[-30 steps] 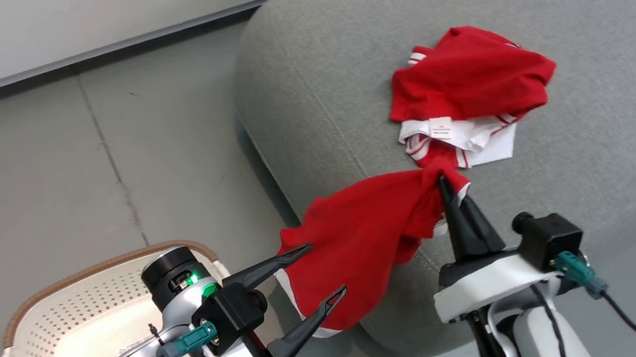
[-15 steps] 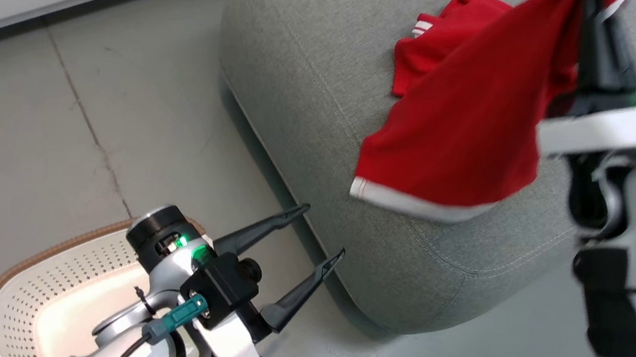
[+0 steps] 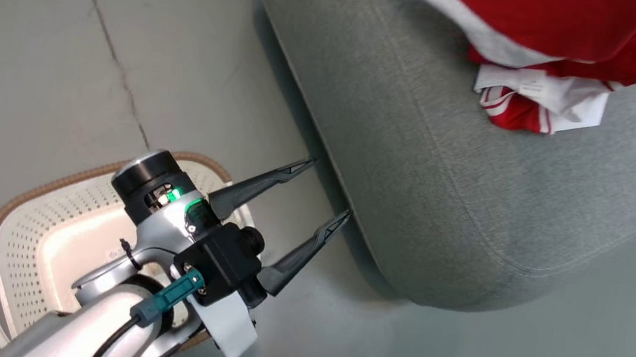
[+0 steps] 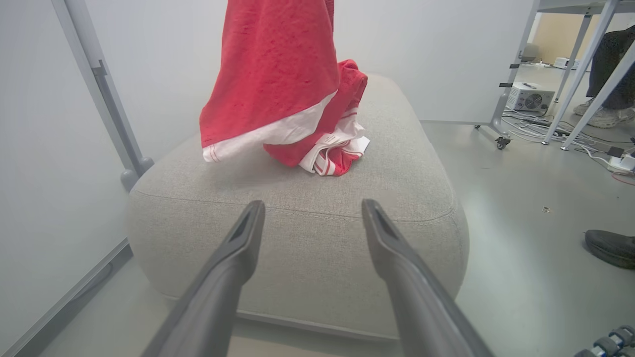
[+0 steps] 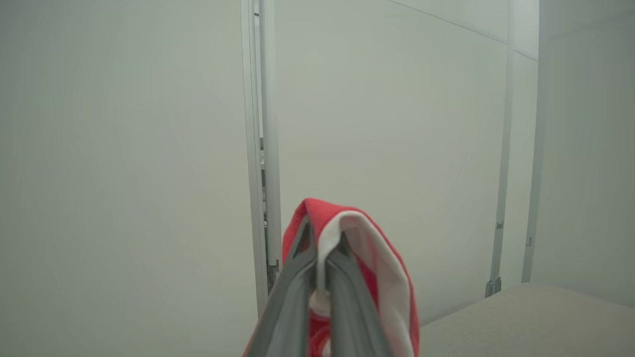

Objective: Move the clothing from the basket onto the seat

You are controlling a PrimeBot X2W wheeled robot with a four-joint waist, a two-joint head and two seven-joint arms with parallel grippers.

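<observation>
A red garment with white trim point(image 4: 275, 74) hangs above the grey seat point(image 3: 471, 196), held up from above; its white hem point(image 3: 478, 32) shows at the top of the head view. My right gripper point(image 5: 321, 248) is shut on a fold of this clothing, red and white cloth draped over its tips. A second red and white garment point(image 3: 542, 102) lies crumpled on the seat point(image 4: 297, 233) under the hanging one. My left gripper point(image 3: 331, 195) is open and holds nothing, its tips near the seat's front edge, past the rim of the cream basket point(image 3: 44, 219). What lies inside the basket is mostly hidden by my arm.
Grey floor point(image 3: 68, 54) lies left of the seat. In the left wrist view a table leg on casters point(image 4: 501, 124), cables, a small box and a person's shoe point(image 4: 610, 248) stand to the right. A white wall and a metal post point(image 4: 106, 104) are at left.
My right gripper has lifted the red garment from the seat's front edge up over the seat. The head camera has tilted, so the scene has shifted. My left gripper stays open.
</observation>
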